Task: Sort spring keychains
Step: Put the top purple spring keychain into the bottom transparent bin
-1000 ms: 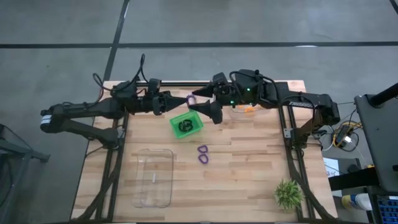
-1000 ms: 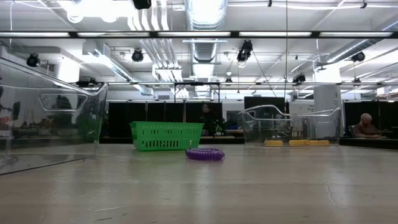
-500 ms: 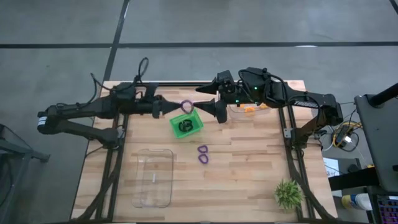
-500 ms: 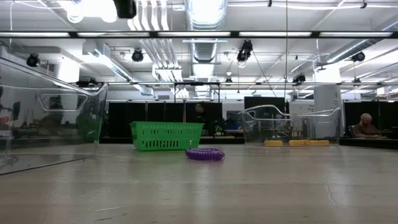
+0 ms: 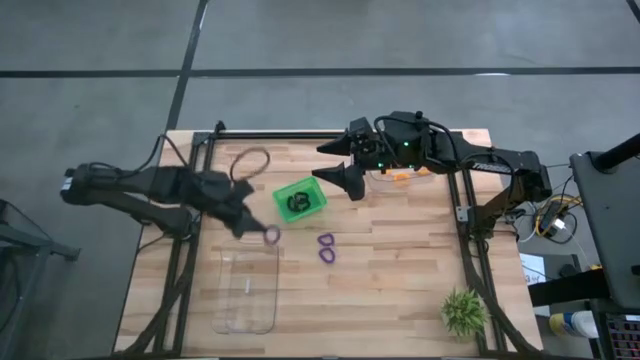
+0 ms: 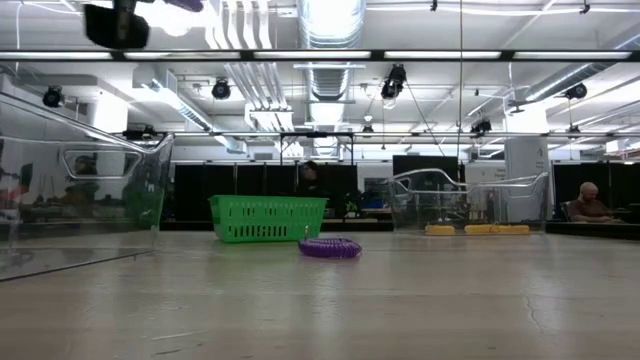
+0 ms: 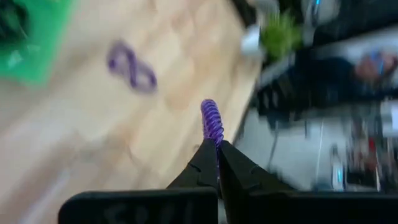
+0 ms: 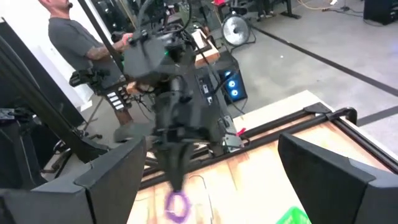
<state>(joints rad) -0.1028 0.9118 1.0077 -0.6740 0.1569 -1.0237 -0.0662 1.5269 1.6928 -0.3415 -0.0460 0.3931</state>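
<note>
My left gripper (image 5: 264, 234) is shut on a purple spring keychain (image 5: 271, 236), just beyond the far end of the clear bin (image 5: 247, 285) near the table's left. In the left wrist view the coil (image 7: 211, 121) sticks out past the fingertips. Two more purple keychains (image 5: 326, 247) lie flat on the table, near of the green bin (image 5: 300, 199). That bin holds black keychains (image 5: 296, 204). Orange keychains (image 5: 400, 176) lie in a second clear bin by the far edge. My right gripper (image 5: 337, 164) is open, raised beside the green bin's far right corner. My left gripper pinches the purple keychain's coil at one side of its loop (image 7: 215, 140) between the two fingertips. The loop stands edge-on beyond the fingertips, lifted clear of the table and just beyond the clear bin's far end.
A small green spiky plant (image 5: 463, 312) stands at the near right corner. The low view shows the green bin (image 6: 268, 218), a purple keychain (image 6: 329, 247) and clear bins on both sides. People (image 8: 68, 37) are in the room beyond the table. Bare wood lies near of the purple keychains.
My left gripper, still shut on the purple keychain, has swung from beside the green bin's far edge toward the table's left and near side. It now hangs just beyond the clear bin's far end. The right arm has stayed roughly in place.
</note>
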